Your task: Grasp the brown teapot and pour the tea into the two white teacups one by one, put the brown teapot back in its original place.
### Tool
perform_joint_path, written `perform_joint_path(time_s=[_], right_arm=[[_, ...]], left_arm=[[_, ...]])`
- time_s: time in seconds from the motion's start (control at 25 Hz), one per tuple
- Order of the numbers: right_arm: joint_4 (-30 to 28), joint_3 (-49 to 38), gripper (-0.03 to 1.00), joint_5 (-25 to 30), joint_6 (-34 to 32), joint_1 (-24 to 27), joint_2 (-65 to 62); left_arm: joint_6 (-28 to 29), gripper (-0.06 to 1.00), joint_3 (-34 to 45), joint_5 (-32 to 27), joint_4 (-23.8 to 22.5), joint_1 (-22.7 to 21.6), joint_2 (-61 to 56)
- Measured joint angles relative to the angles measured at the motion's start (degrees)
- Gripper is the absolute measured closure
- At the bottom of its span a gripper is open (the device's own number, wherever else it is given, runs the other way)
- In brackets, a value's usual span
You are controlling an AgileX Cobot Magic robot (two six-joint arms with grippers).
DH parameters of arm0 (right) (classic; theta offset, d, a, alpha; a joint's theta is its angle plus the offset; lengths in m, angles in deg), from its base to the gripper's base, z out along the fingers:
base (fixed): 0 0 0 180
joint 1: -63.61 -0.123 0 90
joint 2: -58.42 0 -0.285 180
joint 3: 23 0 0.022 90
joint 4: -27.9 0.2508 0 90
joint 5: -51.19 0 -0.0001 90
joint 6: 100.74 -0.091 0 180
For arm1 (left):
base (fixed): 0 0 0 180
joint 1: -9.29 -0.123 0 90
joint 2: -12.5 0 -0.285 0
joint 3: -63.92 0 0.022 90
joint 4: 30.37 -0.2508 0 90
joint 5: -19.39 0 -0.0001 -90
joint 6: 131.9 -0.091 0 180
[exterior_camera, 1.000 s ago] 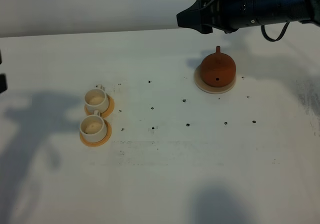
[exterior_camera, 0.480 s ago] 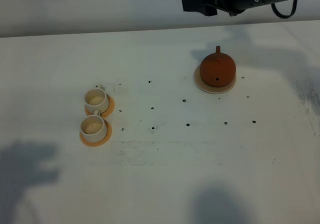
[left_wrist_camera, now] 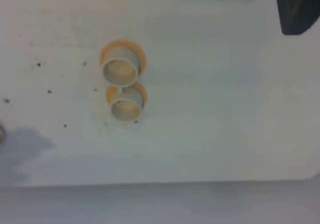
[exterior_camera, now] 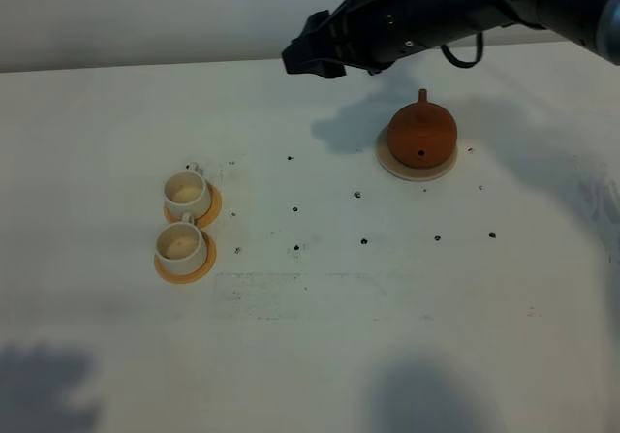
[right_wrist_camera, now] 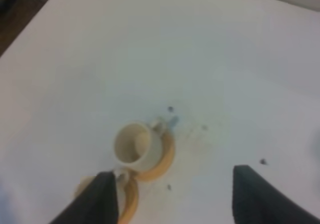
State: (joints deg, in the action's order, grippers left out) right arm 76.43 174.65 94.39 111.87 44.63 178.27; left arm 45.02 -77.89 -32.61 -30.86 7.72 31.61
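White tabletop (exterior_camera: 310, 355) carries everything. Above its far side the right gripper (exterior_camera: 308, 60) hangs empty with jaws apart, left of the brown teapot (exterior_camera: 422, 135) on its beige coaster (exterior_camera: 417, 174). It should probably centre over the pot, descend squarely and clamp firmly before heading to the two white teacups (exterior_camera: 186, 194).

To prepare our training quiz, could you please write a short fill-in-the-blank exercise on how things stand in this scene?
1. The brown teapot sits ____ the beige coaster.
2. Each white teacup stands on an ____ saucer.
3. The right hand is ____ and holds nothing.
Missing words: on; orange; open.
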Motion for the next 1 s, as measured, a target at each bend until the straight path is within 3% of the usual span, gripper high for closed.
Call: perform_joint_path(time_s=[0.2,0.36,1.0], right_arm=[[-0.4,0.8,0.48,-0.3,-1.3,-0.7,1.4],[-2.5,0.8,0.48,-0.6,-2.5,-0.9,2.3],[-5.3,1.4,0.48,-2.7,-4.3,-2.3,8.0]], left_arm=[[3.1,0.67,7.2,-0.6,-1.0,0.0,-10.4],[4.1,0.67,10.5,-3.0,-0.9,0.0,-11.3],[4.2,0.67,12.7,-8.4,-0.4,0.0,-11.6]])
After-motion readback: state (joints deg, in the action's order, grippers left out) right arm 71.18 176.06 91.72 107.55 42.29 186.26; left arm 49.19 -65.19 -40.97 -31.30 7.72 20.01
